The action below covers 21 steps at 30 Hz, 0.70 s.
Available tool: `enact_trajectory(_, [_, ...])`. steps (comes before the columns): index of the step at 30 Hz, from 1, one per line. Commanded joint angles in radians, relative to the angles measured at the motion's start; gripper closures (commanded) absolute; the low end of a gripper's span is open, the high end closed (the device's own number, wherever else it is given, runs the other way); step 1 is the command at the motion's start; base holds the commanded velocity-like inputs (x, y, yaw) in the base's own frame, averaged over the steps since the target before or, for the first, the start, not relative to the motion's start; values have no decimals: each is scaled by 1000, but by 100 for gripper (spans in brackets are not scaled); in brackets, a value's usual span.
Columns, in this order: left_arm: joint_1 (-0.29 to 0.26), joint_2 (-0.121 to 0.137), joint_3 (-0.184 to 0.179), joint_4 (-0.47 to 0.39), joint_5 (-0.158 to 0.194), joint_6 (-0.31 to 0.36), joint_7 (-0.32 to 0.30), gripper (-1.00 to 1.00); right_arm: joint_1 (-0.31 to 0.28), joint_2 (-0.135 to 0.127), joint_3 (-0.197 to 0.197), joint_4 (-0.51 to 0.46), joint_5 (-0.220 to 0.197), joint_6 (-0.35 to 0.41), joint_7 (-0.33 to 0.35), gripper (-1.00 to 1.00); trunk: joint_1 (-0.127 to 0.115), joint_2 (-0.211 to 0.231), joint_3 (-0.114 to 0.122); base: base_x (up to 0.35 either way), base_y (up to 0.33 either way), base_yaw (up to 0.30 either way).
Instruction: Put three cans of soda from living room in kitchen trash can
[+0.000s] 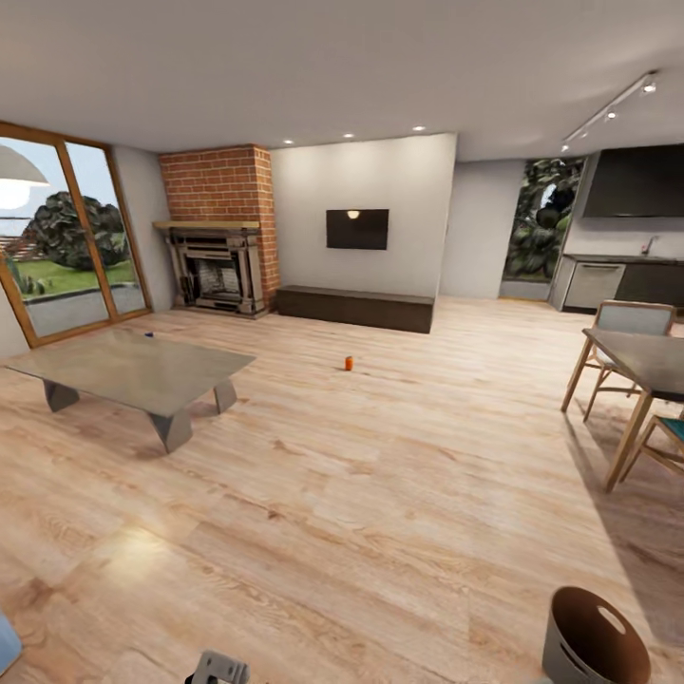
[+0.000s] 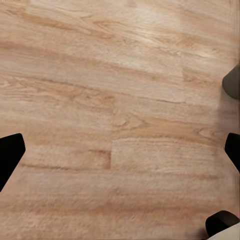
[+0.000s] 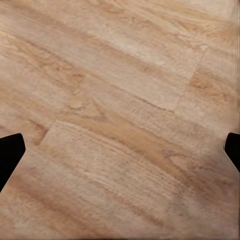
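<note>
While the head camera looks across the living room, an orange-red soda can (image 1: pixel 349 363) stands upright on the light wood plank floor (image 1: pixel 361 475), out in the open between the low grey coffee table (image 1: pixel 133 369) and the dark low bench (image 1: pixel 355 308) that runs along the pale far wall. A small dark object (image 1: pixel 149 334) shows just beyond the far edge of the coffee tabletop; it is too small to say whether it is a can. The grey trash can (image 1: pixel 594 641) stands at the near right of the floor, its brown inside showing and an oval hand slot near its rim, well apart from the orange-red can.

Behind the coffee table rises a brick fireplace (image 1: pixel 219 233), with wood-framed glass doors (image 1: pixel 66 237) to its left. A dark screen (image 1: pixel 357 229) hangs on the wall above the bench. At the right stand a dark dining table (image 1: pixel 646 361) and wooden chairs (image 1: pixel 622 328), with kitchen counters (image 1: pixel 617 275) beyond them.

In the left wrist view, the left gripper (image 2: pixel 120 150) points at bare planks, its two dark fingertips (image 2: pixel 10 152) far apart at opposite sides of the picture and nothing between them. In the right wrist view, the right gripper (image 3: pixel 120 152) is likewise spread wide over plain floor, its fingertips (image 3: pixel 10 152) at opposite sides and holding nothing.
</note>
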Motion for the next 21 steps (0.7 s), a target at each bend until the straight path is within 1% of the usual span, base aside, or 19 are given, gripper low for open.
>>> enact_trajectory(1, [0,0,0,0,0,0,0,-100,0,0,0,0,0,0,0,-100,0,0,0,0,0,-264])
enact_trajectory(21, [0,0,0,0,0,0,0,-100,0,0,0,0,0,0,0,-100,0,0,0,0,0,-264])
